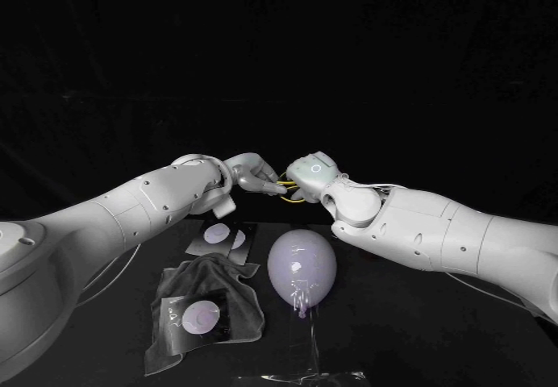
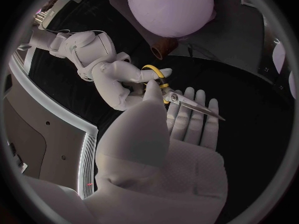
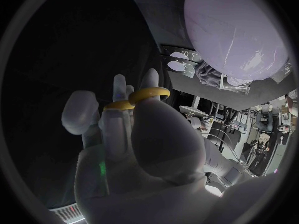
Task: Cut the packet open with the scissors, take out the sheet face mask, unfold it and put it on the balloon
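Observation:
Yellow-handled scissors point(image 1: 287, 192) are up in the air above the table's far side, between both hands. My right hand point(image 1: 312, 171) has its fingers through the yellow loops point(image 3: 149, 92). My left hand point(image 1: 247, 173) meets it from the left. In the left wrist view the blades point(image 2: 201, 108) lie across my left hand's straight fingers point(image 2: 187, 122), with the thumb at the pivot. The pale lilac balloon point(image 1: 302, 260) stands at the table's middle. One dark packet point(image 1: 197, 316) with a round pale print lies front left, a second packet point(image 1: 224, 236) further back.
A grey cloth point(image 1: 221, 284) lies crumpled under and around the front packet, left of the balloon. Below the balloon a strip of clear tape runs along the table to its front edge. A brown tube lies near the table's far edge.

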`<state>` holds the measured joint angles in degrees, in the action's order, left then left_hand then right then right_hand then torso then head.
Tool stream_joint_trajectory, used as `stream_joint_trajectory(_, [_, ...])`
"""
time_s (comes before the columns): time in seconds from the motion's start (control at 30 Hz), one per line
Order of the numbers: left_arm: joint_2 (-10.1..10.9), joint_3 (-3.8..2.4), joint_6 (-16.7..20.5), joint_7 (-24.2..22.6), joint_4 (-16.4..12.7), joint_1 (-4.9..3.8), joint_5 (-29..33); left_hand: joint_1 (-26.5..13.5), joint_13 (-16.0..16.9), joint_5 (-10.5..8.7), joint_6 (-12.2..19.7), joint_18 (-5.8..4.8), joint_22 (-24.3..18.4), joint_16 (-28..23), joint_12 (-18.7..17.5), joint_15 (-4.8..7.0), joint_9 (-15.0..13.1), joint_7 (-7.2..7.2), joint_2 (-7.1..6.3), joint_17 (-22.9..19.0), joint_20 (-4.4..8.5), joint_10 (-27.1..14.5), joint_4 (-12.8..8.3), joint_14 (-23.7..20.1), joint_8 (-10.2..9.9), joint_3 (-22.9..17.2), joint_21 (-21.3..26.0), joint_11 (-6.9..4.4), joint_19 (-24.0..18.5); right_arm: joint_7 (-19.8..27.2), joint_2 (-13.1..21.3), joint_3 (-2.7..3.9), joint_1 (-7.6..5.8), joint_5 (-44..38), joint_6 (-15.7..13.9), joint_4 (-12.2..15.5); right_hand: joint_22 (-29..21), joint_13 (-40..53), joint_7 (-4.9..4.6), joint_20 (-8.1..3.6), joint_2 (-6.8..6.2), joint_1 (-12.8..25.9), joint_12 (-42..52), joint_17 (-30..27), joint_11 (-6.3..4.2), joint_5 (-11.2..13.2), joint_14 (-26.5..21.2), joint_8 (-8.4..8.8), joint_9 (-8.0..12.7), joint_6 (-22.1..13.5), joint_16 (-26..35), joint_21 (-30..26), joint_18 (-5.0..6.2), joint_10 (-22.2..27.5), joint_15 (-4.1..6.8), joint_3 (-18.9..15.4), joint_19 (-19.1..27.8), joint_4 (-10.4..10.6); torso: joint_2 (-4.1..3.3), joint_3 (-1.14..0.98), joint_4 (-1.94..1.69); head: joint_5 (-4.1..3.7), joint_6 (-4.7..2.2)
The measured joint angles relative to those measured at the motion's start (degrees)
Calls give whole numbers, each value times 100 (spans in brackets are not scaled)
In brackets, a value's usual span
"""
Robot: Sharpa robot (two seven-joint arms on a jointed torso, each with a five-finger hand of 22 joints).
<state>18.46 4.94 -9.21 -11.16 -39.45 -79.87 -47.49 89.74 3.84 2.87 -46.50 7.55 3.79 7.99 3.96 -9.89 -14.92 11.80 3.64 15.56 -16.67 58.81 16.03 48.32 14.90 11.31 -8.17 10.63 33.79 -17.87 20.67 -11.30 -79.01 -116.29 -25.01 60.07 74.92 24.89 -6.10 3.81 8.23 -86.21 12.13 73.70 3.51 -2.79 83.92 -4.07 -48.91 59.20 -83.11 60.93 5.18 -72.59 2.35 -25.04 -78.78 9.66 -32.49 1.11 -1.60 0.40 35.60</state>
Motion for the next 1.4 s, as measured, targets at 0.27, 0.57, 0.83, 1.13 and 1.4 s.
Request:
stream_joint_trajectory(0.27, [7,-1,-108,3,-8,2,33,461,23,-9,-306,130,52,173,68,138,-36,-39,327,94,0,346,-27,365,106,-278,-148,-137,431,5,21,-2,-1,-22,-12,8,-1,-11,0,0,0,0,-22,18,0,0,0,0,5,0,0,-2,0,0,0,0,0,0,2,-1,0,-16,21])
stream_joint_trajectory(0.57, [31,-5,-195,-37,-8,-1,168,1054,23,-19,-670,130,97,358,126,376,-164,-259,628,279,7,851,120,784,306,-894,-289,-297,718,32,35,-6,2,-90,11,-23,2,-70,0,2,-21,-64,-78,-74,7,0,13,22,58,0,1,-153,0,-8,-14,2,3,65,1,-1,-3,-29,42])
stream_joint_trajectory(0.83, [50,-7,-321,-42,0,-6,279,1092,2,-20,-675,129,84,358,92,374,-277,-268,590,364,8,910,255,822,387,-1200,-289,-254,718,108,31,-9,4,-134,-2,-64,-154,-623,-117,157,79,-521,-797,-1554,67,0,-309,56,500,-606,895,-2298,285,415,-271,38,974,388,0,-1,-3,-25,67])
stream_joint_trajectory(1.13, [57,-7,-460,3,-6,-8,380,301,-4,-24,-610,221,65,290,-46,373,-751,-284,-198,669,8,1036,273,904,550,-3203,-311,-233,717,197,76,-13,5,-150,-204,-45,-691,-1394,16,193,-1014,14,-819,-2207,-53,0,-570,31,947,-1033,1383,-3615,415,1122,-208,1903,1344,704,0,-1,-1,-18,74])
stream_joint_trajectory(1.4, [60,-11,-494,91,-42,-16,435,-50,4,-25,-628,222,78,289,4,405,-973,-264,-549,786,10,1149,226,956,627,-3941,-379,-247,782,329,185,-23,-22,-54,-523,51,-1395,-1864,186,444,-1752,635,-851,-4025,-169,0,-2080,-11,1208,-1203,3315,-4835,416,1274,-128,3378,2056,679,1,-1,0,-8,80])
